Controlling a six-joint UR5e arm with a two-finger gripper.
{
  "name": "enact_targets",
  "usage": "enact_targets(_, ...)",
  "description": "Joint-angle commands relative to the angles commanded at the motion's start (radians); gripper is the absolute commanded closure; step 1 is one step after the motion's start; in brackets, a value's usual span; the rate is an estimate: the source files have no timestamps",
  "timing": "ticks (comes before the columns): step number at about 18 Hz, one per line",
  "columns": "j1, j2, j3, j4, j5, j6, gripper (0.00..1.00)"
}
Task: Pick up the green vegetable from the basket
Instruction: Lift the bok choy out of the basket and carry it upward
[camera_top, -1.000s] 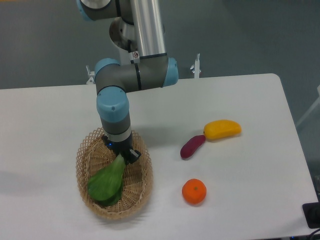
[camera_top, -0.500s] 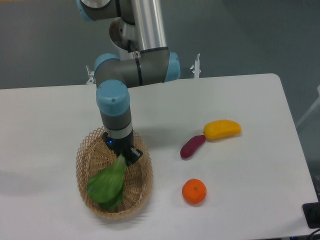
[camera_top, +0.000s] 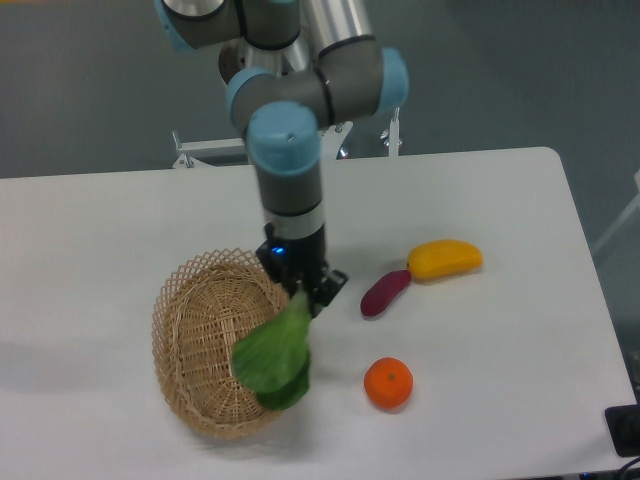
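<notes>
The green vegetable (camera_top: 275, 352), a bok choy with broad bright green leaves, hangs from my gripper (camera_top: 304, 297), which is shut on its stalk end. It dangles above the right rim of the tan wicker basket (camera_top: 196, 350), leaves pointing down and to the left. The stalk end is mostly hidden between the fingers. The basket's inside shows nothing else in it.
A purple sweet potato (camera_top: 385, 292) lies right of the gripper, touching a yellow mango-like fruit (camera_top: 444, 258). An orange (camera_top: 388, 383) sits near the front, just right of the hanging leaves. The table's right edge runs along the far right.
The arm has swung right and lifted, carrying the green vegetable out of the basket's middle to over its right rim. The basket now lies bare.
</notes>
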Motion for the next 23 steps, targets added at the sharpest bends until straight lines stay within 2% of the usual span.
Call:
enact_targets(4,0.117,0.029,0.003,-0.075,-0.051,0.133,0.60)
enact_targets(8,0.224,0.046,0.003,-0.138,-0.055,0.314,0.60)
enact_targets(13,0.327,0.057,0.008,-0.167,-0.084,0.463,0.63)
enact_targets(15,0.347,0.057,0.017,-0.184,-0.110,0.480,0.63)
enact_targets(23,0.349,0.055,0.018,-0.184,-0.112,0.482,0.62)
